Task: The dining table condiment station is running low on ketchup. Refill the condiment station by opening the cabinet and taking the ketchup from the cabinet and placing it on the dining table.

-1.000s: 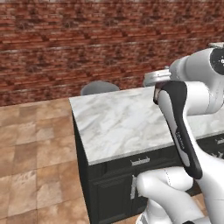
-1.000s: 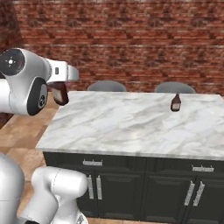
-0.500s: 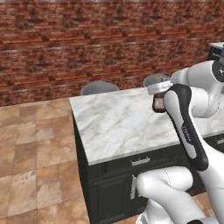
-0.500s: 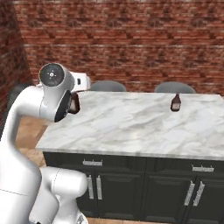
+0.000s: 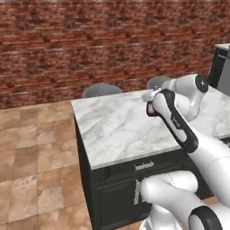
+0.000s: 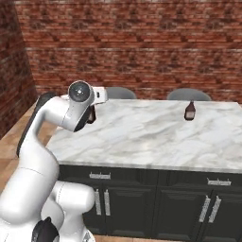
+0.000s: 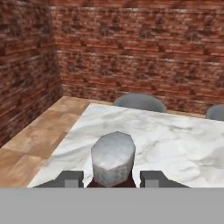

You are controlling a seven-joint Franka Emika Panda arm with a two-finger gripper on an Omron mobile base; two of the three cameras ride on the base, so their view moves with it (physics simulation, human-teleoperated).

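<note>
Already clamped the gripper [image 7: 112, 178] partway shut around the ketchup [image 7: 113, 164], long axis upright between the fingers with cap toward the camera, directly above the dining table [image 7: 175, 144] near its corner.

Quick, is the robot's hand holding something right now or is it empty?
Gripper: closed on the ketchup, held over the dining table.

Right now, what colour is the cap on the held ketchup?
Mottled grey-white cap, clearest in the hand view.
</note>
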